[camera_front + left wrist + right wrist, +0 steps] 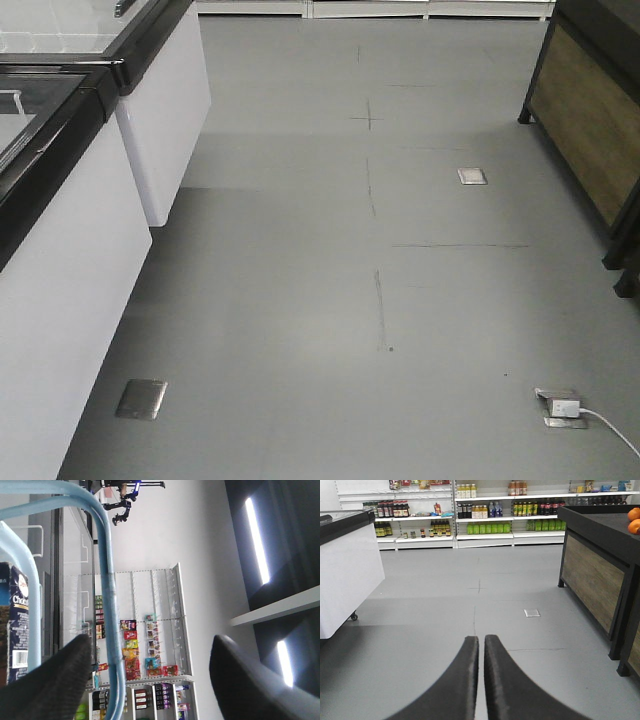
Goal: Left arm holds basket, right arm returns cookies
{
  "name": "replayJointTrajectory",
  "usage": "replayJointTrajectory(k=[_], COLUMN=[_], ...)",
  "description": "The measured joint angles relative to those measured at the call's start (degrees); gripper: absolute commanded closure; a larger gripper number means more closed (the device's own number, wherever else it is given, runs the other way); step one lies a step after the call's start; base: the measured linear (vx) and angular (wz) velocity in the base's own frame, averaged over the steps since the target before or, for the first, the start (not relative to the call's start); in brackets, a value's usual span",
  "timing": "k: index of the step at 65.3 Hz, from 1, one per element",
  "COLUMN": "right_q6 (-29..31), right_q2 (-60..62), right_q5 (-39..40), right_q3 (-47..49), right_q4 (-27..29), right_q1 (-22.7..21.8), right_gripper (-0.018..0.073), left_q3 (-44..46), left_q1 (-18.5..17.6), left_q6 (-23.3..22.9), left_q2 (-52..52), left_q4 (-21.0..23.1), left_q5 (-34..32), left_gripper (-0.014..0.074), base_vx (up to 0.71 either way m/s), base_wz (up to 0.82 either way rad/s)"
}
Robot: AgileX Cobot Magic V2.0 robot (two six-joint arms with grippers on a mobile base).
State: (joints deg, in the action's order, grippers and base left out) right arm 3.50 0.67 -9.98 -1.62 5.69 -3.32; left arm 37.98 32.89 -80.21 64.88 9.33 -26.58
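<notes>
Left end effector (150, 639): fingers wide apart, not clamped on anything. One thin swing handle of the basket (106, 580) runs thru the gap, just beside one finger. Can't tell if it rests on that finger or hangs clear of it.

Right end effector (481, 640): fingers pressed together, nothing btwn them, aimed low over the floor (420, 630), w/ store shelves (485, 515) far behind.

Cookies (15, 615): only a strip shows at the edge of the left wrist view, behind a 2nd pale handle loop. Navy face, part of the white lettering and a barcode are visible. Prob. sitting in the basket, but the basket walls aren't in view, so can't confirm. The front view gives only floor, a white cabinet (70, 290) and a dark wood-panelled counter, no arms and no box.

Handling, my read:
- Box is cardboard, so light and stiff along the edges. The broad faces likely dent if squeezed hard.
- The printed surface looks smooth, so expect some slip. Moderate grip, not max.
- Best hold is prob. across the narrow sides, upper half, so it lifts straight out past the handles.
- It's tall, so it tips easily if nudged near the top or set down crooked.
- The basket is light plastic on pivoting handles. It'll swing or tilt if the box drags on the rim, so the left side needs a firmer hold before any pull.
</notes>
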Motion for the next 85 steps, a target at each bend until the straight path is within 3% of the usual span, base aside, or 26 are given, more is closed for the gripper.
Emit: replayJointTrajectory(k=[40,63,85], right_q6=[0.00,0.00,0.00], right_q2=[0.00,0.00,0.00], right_q5=[0.00,-0.04,-0.04], right_q3=[0.00,0.00,0.00], right_q4=[0.00,0.00,0.00], right_q1=[0.00,0.00,0.00], right_gripper=[0.0566,0.0566,0.0566], left_q3=[0.00,4.97,5.16], left_q1=[0.00,0.00,0.00], left_q6=[-7.93,-8.13,-8.13], left_q2=[11.49,14.63,14.78], left_q4=[-4.83,-5.79,-6.12], left_q5=[-15.91,-16.67,-12.80], left_gripper=[0.0152,0.0153,0.0163], base_vx=[0.00,0.00,0.00], base_wz=[0.00,0.00,0.00])
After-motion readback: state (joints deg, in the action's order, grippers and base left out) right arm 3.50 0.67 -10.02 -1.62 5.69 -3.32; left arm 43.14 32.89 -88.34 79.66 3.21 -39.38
